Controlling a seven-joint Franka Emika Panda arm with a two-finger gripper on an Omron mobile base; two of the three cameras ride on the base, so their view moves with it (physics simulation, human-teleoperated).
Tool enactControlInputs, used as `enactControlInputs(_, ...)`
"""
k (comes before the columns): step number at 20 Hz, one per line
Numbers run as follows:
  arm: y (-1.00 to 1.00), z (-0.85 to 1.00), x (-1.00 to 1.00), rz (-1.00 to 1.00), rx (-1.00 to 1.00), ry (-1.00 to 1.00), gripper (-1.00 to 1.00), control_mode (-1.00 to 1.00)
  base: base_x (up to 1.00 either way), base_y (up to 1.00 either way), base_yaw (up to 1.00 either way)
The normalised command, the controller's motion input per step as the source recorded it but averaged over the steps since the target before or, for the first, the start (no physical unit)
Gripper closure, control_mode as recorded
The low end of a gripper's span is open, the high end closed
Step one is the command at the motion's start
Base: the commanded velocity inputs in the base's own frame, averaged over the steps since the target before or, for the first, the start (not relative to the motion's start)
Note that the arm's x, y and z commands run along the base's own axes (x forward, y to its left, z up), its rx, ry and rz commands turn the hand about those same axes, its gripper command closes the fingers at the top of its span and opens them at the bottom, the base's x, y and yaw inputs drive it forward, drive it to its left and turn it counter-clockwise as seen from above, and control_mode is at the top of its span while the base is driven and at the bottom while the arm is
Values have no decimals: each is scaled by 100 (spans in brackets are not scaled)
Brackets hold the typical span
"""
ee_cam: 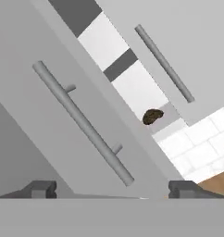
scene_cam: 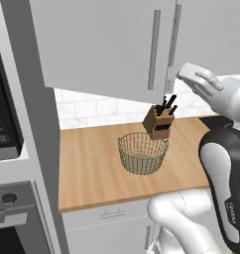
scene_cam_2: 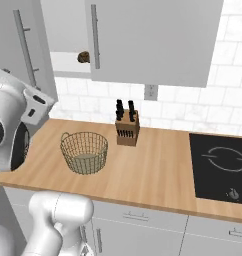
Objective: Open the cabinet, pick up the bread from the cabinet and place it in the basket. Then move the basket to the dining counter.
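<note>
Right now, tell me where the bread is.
The bread sits on the cabinet's pale shelf, in the gap behind the part-open door, up left of the knife block.

White glossy arm, dark joint shell, rounded links, small dark tips.

No legible text on anything here except the arm, which reads FRANKA.

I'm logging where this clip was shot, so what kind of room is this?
A rendered home kitchen, most likely. A wood worktop runs along a white tile backsplash, with a black cooktop set into it, a knife block standing on it, and grey wall cabinets hung above.
</note>
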Motion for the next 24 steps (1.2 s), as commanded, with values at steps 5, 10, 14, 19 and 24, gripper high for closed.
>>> enactControlInputs(5,-100,7,11,1,64,8,-100,-100,0,0,0)
enactControlInputs(10,-84,0,64,8,54,23,-100,-100,0,0,0)
enactControlInputs(14,-12,0,100,12,26,35,-100,-100,0,0,0)
enactControlInputs(19,37,-25,100,22,2,38,-100,-100,0,0,0)
enactControlInputs(24,69,-7,48,39,0,22,-100,-100,0,0,0)
